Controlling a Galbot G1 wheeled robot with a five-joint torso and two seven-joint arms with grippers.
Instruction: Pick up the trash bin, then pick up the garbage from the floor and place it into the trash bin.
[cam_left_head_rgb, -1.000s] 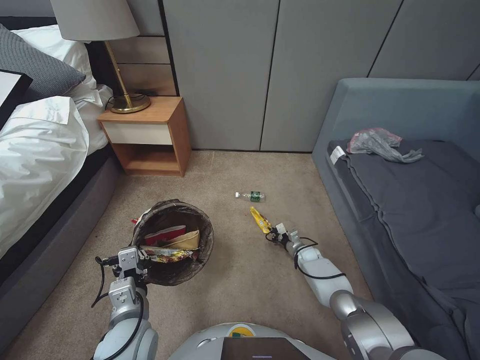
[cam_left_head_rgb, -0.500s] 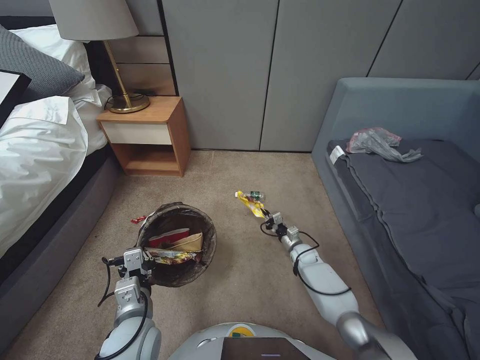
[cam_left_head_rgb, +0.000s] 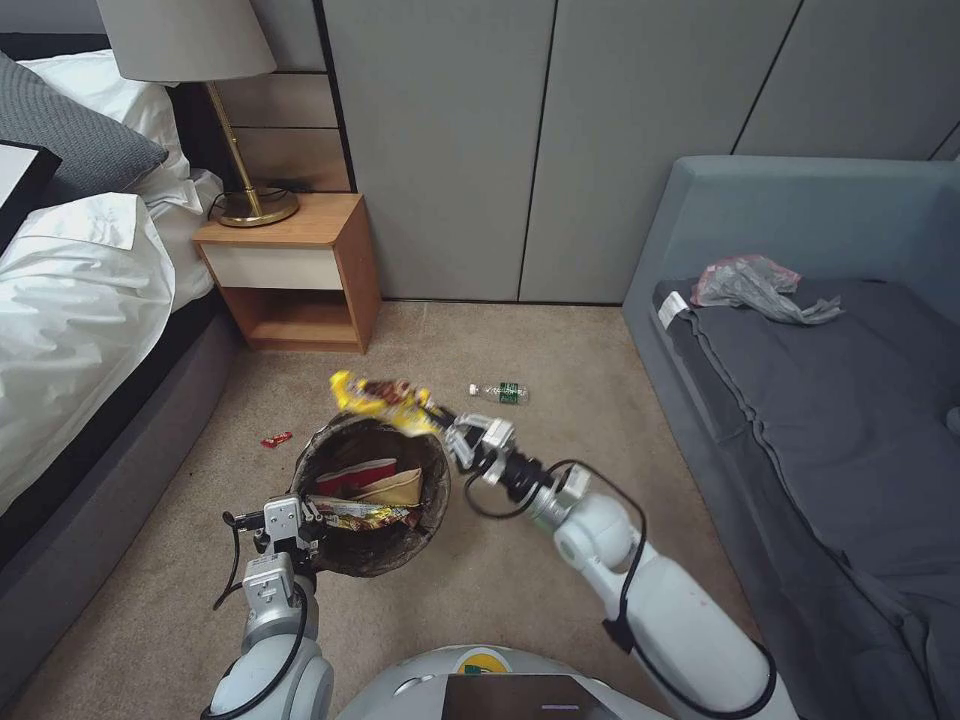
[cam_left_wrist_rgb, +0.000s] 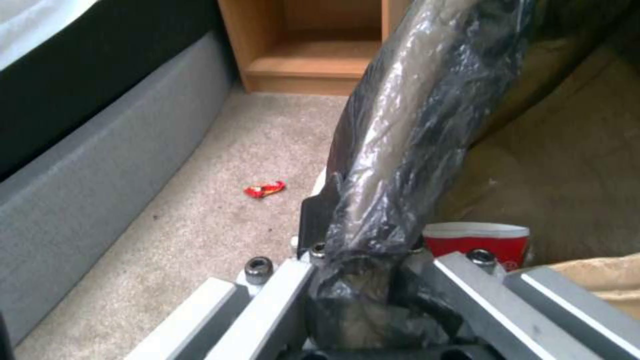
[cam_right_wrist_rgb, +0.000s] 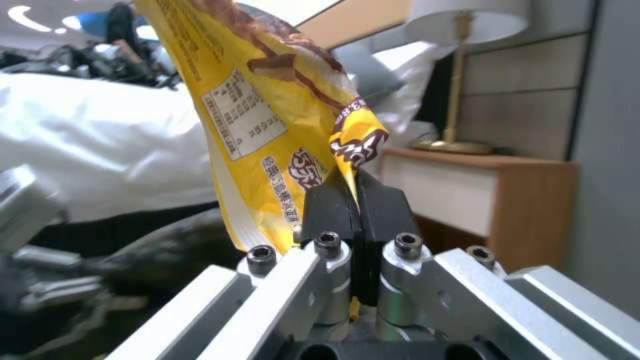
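Holding yellow snack wrapper over far rim of trash bin, right gripper has black fingers pinched tight on wrapper's corner. I see left gripper clamped on bin's left rim, bag liner bunched between its fingers (bin tilted, wrappers and tan paper already inside). Small red wrapper lies on carpet beside bin, bed side. Green-labelled bottle on carpet beyond bin.

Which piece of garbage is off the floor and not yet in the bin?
The yellow wrapper, pinched in the right gripper above the trash bin rim.
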